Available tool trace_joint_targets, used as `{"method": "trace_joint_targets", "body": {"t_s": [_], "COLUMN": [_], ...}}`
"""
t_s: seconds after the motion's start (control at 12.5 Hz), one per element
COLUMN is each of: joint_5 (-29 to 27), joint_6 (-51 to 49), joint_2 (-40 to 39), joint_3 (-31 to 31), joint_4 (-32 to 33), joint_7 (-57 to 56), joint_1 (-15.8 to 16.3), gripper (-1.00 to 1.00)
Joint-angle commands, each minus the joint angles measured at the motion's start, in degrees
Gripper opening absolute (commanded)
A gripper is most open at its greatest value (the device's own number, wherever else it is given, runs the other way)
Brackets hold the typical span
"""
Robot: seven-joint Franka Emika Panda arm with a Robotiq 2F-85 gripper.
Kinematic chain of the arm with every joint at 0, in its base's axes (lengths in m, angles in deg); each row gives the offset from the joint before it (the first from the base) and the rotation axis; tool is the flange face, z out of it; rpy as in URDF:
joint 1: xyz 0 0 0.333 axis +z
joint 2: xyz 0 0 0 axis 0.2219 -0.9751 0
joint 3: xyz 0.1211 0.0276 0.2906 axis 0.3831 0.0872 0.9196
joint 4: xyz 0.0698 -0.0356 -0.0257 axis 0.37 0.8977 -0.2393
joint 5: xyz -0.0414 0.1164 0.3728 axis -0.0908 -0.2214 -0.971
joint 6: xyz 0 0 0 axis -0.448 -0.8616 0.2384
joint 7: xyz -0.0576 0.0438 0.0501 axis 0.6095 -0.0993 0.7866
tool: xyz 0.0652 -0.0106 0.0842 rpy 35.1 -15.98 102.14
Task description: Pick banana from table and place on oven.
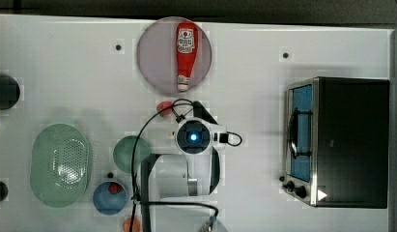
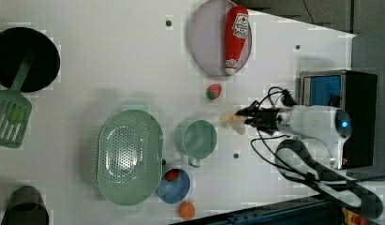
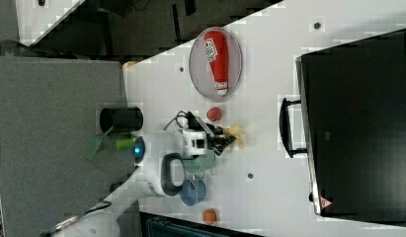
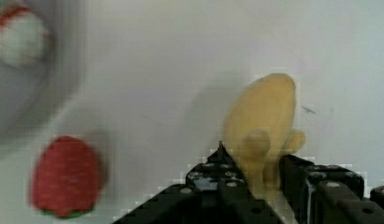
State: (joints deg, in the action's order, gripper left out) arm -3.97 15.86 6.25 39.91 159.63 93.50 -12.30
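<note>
The pale yellow banana (image 4: 266, 116) lies on the white table (image 1: 65, 72), and its lower end sits between my black fingers. My gripper (image 4: 257, 172) is shut on the banana, a finger pressing each side. In the left view the banana (image 2: 232, 119) sticks out leftward from the gripper (image 2: 248, 116). The right view shows the banana (image 3: 236, 132) just past the gripper (image 3: 225, 140). The black oven (image 1: 350, 140) with its bluish glass door stands at the top view's right, well apart from the arm; its flat top (image 3: 358, 123) is bare.
A red strawberry (image 4: 66, 175) lies close beside the banana. A plate (image 1: 150, 63) holds a ketchup bottle (image 1: 186, 53) beyond it. A green cup (image 1: 131, 153), green colander (image 1: 60, 164) and blue bowl (image 1: 109, 197) stand at the top view's lower left. An orange ball (image 2: 186, 210) sits by the table edge.
</note>
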Motion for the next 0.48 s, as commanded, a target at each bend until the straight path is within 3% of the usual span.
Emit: {"method": "trace_joint_targets", "body": {"t_s": [0.08, 0.48], "joint_5": [-0.74, -0.73], "joint_6": [-10.43, -43.60], "joint_2": [11.37, 25.26], "joint_3": [-0.76, -3.93], "joint_4": [-6.18, -20.26], "joint_7": [1.95, 1.94], "joint_1": [-1.25, -1.61], "gripper": [-0.45, -0.46]}}
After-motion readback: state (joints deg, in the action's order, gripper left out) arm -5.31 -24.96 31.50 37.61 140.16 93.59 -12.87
